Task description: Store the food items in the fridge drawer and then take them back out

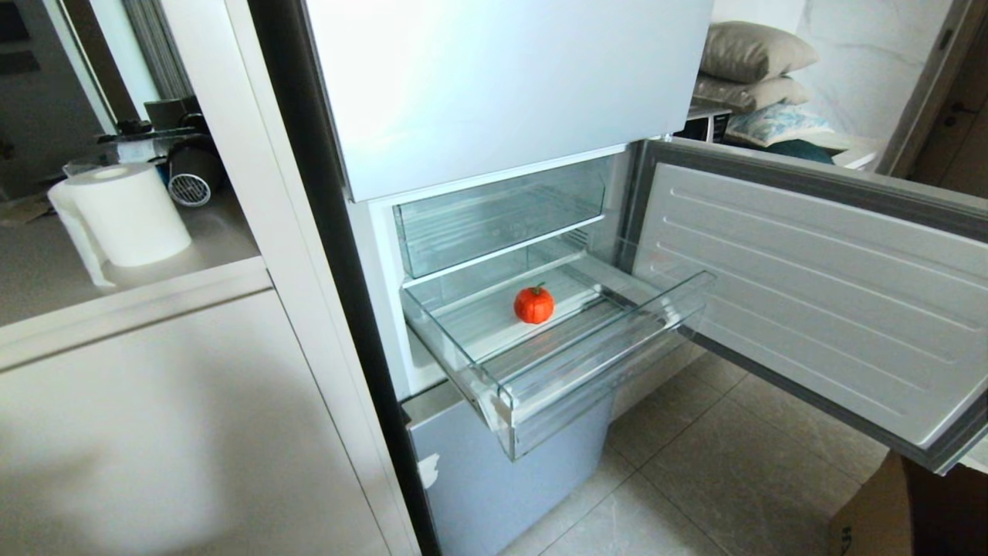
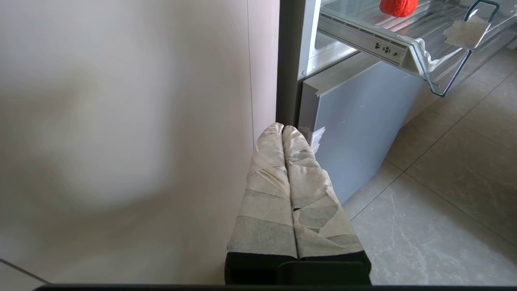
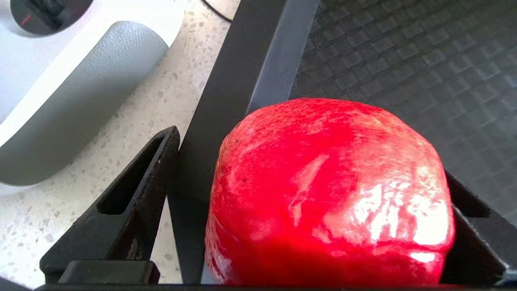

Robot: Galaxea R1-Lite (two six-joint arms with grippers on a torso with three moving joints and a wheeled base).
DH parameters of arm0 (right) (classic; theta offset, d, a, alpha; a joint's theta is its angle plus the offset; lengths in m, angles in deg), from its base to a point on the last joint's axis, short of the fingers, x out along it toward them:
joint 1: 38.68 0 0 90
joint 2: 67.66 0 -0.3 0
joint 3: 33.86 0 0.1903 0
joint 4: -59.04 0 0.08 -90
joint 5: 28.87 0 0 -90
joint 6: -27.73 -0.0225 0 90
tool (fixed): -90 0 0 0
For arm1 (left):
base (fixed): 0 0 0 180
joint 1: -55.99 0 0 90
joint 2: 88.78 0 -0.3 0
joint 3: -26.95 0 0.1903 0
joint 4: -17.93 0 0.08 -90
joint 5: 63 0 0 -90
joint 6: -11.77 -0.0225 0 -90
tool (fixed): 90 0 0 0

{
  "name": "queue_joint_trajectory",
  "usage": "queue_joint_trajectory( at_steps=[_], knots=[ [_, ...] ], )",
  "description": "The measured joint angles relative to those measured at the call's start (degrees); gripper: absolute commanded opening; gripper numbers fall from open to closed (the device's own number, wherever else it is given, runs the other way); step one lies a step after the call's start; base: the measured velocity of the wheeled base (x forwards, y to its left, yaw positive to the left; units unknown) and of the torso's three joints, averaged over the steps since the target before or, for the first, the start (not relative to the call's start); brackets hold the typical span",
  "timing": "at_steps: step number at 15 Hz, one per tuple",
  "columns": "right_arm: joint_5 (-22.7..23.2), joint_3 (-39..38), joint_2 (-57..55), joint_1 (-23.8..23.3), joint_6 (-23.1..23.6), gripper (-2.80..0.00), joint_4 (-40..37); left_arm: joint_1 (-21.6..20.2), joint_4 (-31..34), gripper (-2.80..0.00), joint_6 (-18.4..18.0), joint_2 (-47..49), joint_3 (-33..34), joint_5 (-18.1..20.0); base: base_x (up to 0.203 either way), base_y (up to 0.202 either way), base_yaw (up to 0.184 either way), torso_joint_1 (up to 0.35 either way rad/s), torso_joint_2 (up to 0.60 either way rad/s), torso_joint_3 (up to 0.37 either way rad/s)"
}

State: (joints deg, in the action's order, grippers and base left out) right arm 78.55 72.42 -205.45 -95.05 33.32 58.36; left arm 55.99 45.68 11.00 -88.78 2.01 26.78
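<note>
An orange food item (image 1: 534,304) with a small green stem sits in the middle of the fridge drawer (image 1: 594,382), which is pulled out. In the left wrist view the same piece (image 2: 398,6) shows inside the drawer (image 2: 363,38). A glossy red food item (image 3: 331,194) lies between the black fingers of my right gripper (image 3: 309,155), which is open. One finger (image 3: 133,202) stands clear of the red piece. That gripper is outside the head view. My left gripper (image 2: 282,128) is shut on nothing, its taped fingers pressed together, low beside the fridge.
The fridge door (image 1: 810,293) stands open to the right of the drawer. A clear bin (image 1: 502,216) sits above the drawer. A paper towel roll (image 1: 127,212) is on the counter to the left. Under the red piece are a dark textured mat (image 3: 424,52) and a speckled counter (image 3: 133,109).
</note>
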Motion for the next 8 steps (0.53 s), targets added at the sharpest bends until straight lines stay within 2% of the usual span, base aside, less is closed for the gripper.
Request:
queue_joint_trajectory(
  at_steps=[5, 8],
  knots=[
    [0.07, -2.06, 1.62, -0.07, -0.11, -2.8, 0.01, 0.0, 0.0, -2.8, 0.0, 0.0, 0.0, -0.02, 0.0, 0.0, 0.0, 0.0, 0.0, 0.0],
    [0.05, -5.96, 4.96, -0.76, -0.13, -2.8, -0.48, 0.0, 0.0, -2.8, 0.0, 0.0, 0.0, 0.0, 0.0, 0.0, 0.0, 0.0, 0.0, 0.0]
  ],
)
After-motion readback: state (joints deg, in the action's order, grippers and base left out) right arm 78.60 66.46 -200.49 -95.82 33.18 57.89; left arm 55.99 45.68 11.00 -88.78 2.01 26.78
